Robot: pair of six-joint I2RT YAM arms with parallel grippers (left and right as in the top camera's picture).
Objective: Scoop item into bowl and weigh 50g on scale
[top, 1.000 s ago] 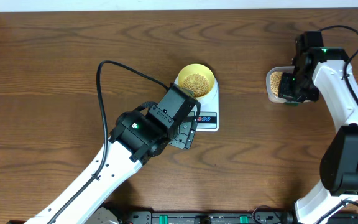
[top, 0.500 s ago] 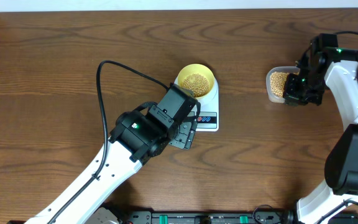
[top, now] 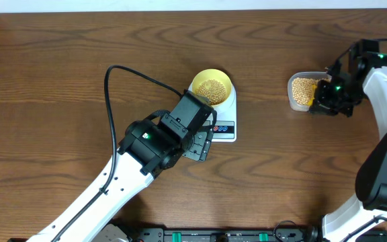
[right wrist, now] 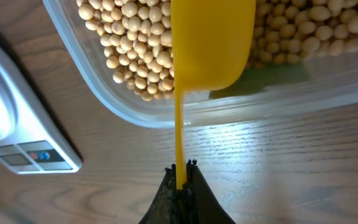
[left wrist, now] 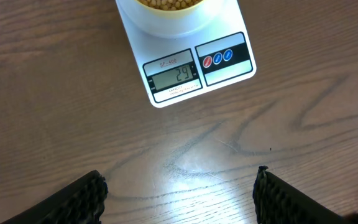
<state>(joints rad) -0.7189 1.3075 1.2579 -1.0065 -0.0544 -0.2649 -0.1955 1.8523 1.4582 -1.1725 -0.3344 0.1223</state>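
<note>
The pale yellow bowl (top: 211,87) holds beige beans (top: 211,88) and stands on the white scale (top: 222,116), whose display (left wrist: 176,76) reads 29. My left gripper (left wrist: 180,190) hovers open over bare table just in front of the scale. At the right, a clear tub (top: 302,92) holds more beans (right wrist: 132,46). My right gripper (right wrist: 182,177) is shut on the thin handle of a yellow scoop (right wrist: 211,40), whose cup hangs over the tub's near rim. In the overhead view the right gripper (top: 332,95) sits at the tub's right edge.
The left arm's black cable (top: 123,77) loops over the table left of the scale. The table's far edge (top: 193,8) runs along the top. Brown wood (top: 59,81) lies between the scale and the tub and to the left.
The right arm has tilted, uncovering more of the beans in the tub. The left arm, bowl and scale have not moved.
</note>
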